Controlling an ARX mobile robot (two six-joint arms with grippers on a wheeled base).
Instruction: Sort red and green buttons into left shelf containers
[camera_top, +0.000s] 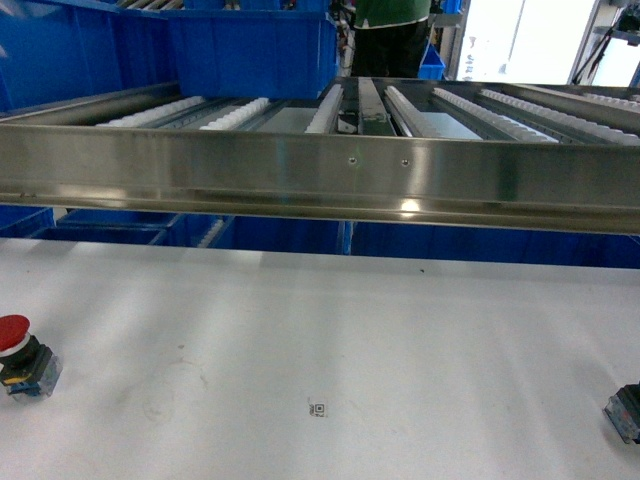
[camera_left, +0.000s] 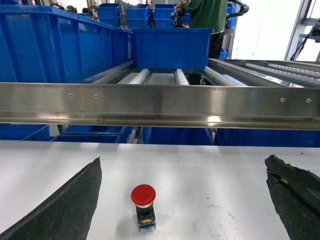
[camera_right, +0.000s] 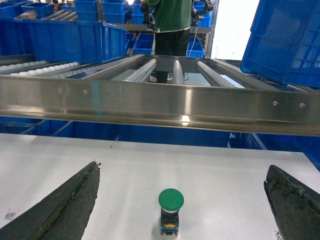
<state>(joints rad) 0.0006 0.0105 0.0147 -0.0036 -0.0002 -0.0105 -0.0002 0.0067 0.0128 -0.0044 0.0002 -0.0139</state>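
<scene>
Red button (camera_left: 143, 198) btwn spread left fingers (camera_left: 65, 205), green button (camera_right: 171, 202) btwn spread right fingers (camera_right: 62, 205).

I see a brushed steel rail (camera_top: 320, 180), glossy with glare spots. Blue bins (camera_left: 170, 47): smooth plastic, slight sheen. Table top (camera_top: 330, 330): matt white, faintly scuffed. Red button (camera_left: 143, 194) and green button (camera_right: 171, 199) caps: smooth plastic. Finger pads (camera_right: 65, 210): black, rough, worn.

White worktop (camera_top: 400, 340), steel roller rack (camera_top: 320, 170) behind it, a person in green (camera_right: 172, 15) beyond.
</scene>
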